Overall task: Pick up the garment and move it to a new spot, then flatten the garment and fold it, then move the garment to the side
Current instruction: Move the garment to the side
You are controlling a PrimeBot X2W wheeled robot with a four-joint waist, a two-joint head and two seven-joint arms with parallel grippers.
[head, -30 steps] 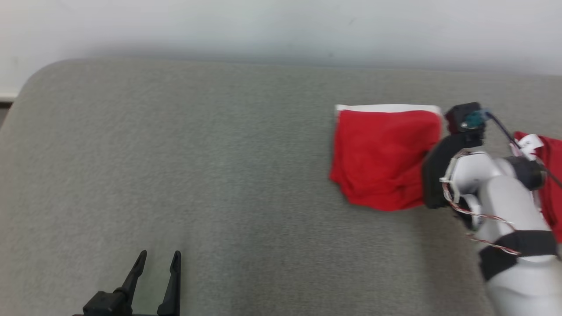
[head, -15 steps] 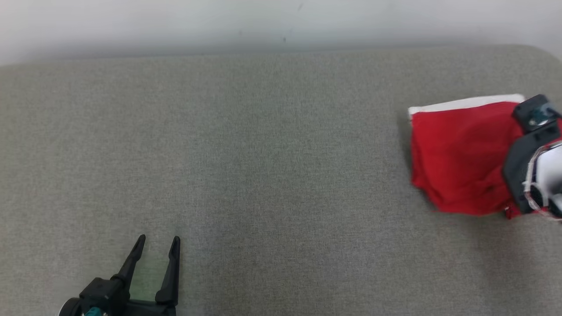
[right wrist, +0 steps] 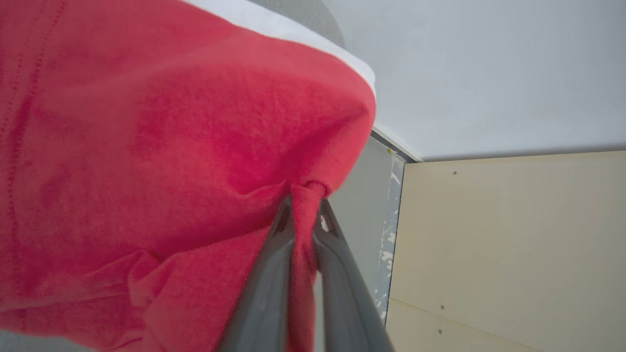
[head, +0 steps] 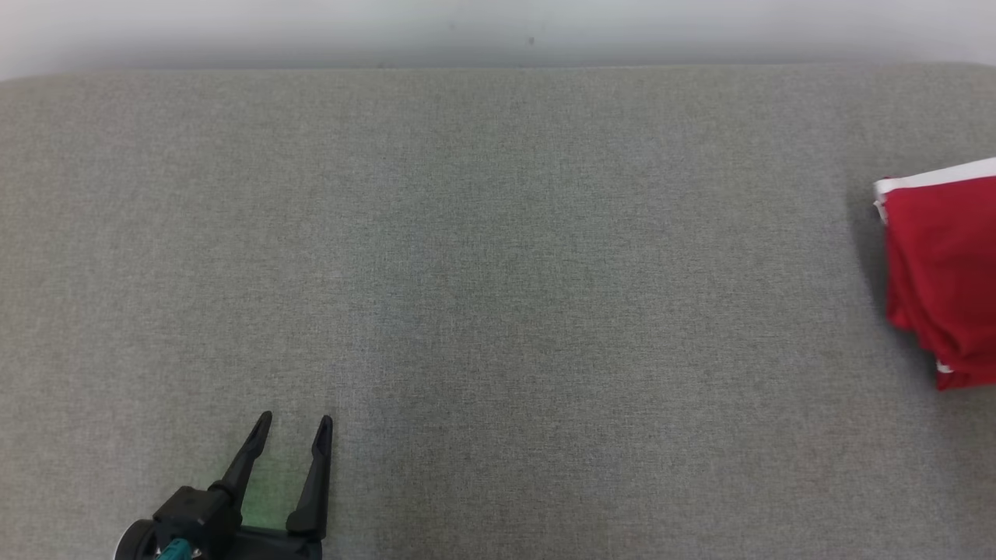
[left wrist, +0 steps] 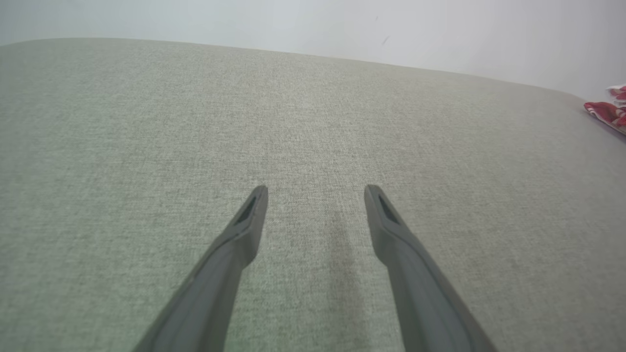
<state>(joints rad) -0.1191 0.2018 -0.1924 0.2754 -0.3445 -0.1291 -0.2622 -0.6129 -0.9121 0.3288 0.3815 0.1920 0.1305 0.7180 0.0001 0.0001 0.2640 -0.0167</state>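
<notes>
Head view: the red garment [head: 945,272] with a white band is seen at the 3 o'clock edge of the grey worktop [head: 498,233], and the left end effector [head: 296,420] is seen at 7 o'clock, its fingers spread apart with nothing between them. In the right wrist view, the right end effector [right wrist: 307,205] is clamped on a pinched fold of the garment, whose bulk is bunched toward 10 o'clock.

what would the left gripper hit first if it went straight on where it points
Nothing close: left gripper points along grey cushion, probably grazing it farther on; red garment lies far right.
</notes>
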